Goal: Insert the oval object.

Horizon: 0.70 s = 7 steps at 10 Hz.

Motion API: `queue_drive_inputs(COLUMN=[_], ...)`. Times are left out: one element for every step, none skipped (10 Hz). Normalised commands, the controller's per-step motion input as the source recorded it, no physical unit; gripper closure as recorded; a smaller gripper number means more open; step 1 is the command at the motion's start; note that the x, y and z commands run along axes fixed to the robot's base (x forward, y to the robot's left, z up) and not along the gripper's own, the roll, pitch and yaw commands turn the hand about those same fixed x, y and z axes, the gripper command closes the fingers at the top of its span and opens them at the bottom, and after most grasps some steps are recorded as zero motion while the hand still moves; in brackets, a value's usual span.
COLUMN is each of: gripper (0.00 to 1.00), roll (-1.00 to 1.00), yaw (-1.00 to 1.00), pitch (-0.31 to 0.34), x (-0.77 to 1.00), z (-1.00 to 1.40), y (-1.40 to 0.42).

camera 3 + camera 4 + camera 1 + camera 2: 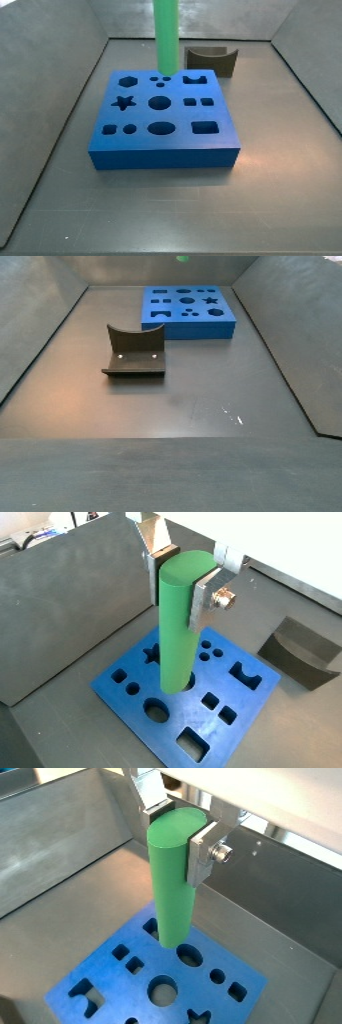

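Observation:
My gripper (183, 578) is shut on the top end of the oval object (175, 632), a long, smooth, bright green rod, and holds it upright. It also shows in a wrist view (178, 830) with the rod (171, 883). The rod's lower end hangs over the blue block (168, 728), which has several shaped holes, close to an oval hole (190, 954). In a side view the rod (166, 35) stands over the far edge of the block (163, 157), and the gripper is out of frame. In a side view only a green speck (182, 259) shows above the block (187, 328).
The fixture (211, 60) stands on the grey floor just beyond the block's far right corner; it also shows in a side view (134, 353) and a wrist view (302, 654). Grey walls (67, 612) enclose the floor on all sides.

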Motion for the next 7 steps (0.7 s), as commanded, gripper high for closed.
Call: queue_drive_inputs(gripper=[1.0,1.0,1.0,1.0,1.0,1.0,1.0], roll=[0.0,-0.01,-0.01,0.0,0.0,0.0,0.0], yaw=[-0.78,-0.78,-0.77,-0.79,-0.84,-0.91,-0.99], pitch=[-0.027,-0.039,-0.027,-0.014,0.0,0.0,0.0], x=[0.11,0.09,0.11,0.09,0.02,0.0,0.0], z=[-0.27,-0.26,-0.24,-0.25,-0.28,-0.3,-0.31], y=[-0.27,-0.28,-0.28,-0.28,-0.28,-0.25,-0.14])
